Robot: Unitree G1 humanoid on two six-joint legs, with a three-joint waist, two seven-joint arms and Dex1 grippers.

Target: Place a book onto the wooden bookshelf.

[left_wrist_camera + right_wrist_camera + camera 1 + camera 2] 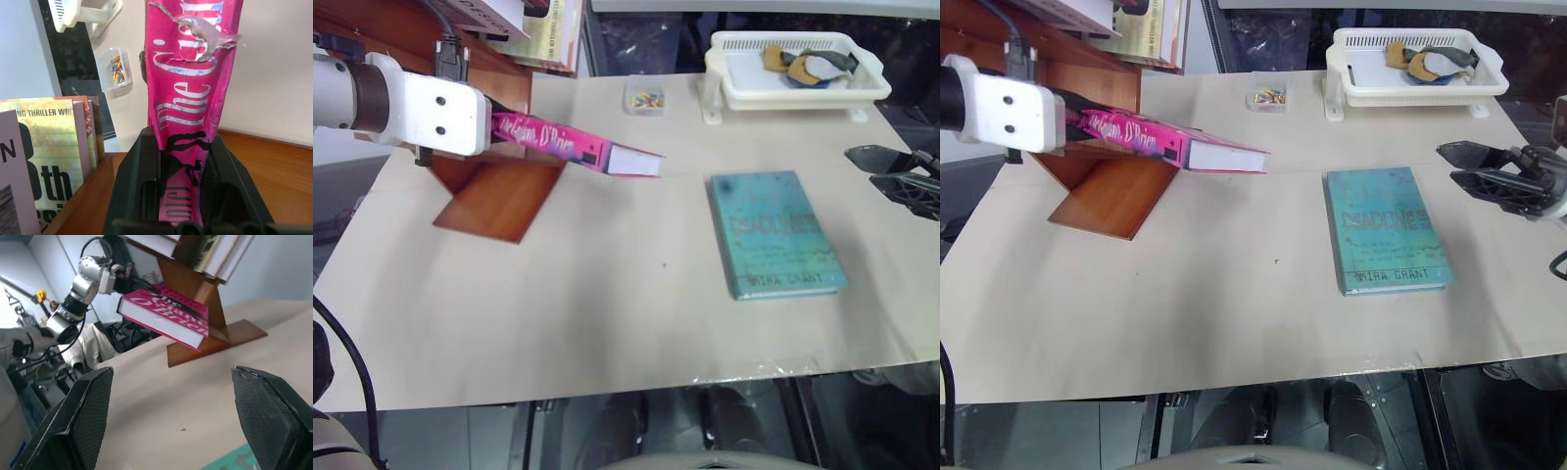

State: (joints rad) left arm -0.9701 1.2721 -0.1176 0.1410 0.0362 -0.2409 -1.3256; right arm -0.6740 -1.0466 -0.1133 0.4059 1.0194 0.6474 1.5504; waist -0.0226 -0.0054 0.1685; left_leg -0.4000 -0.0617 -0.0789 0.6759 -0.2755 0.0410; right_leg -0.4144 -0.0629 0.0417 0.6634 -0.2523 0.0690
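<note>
While clamped, book overhangs bookshelf edge.

Legible text: "O'Brien" on the pink book; "DEADLINE" and "MIRA GRANT" on the teal book; "THRILLER WRIT" on a yellowish shelved book.

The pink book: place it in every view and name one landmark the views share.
Left eye: the pink book, upper left, held above the table by the left gripper.
Right eye: upper left.
Left wrist: centre, rising from between the fingers.
Right wrist: upper middle.
Shared landmark: the wooden bookshelf, beside it.
</note>
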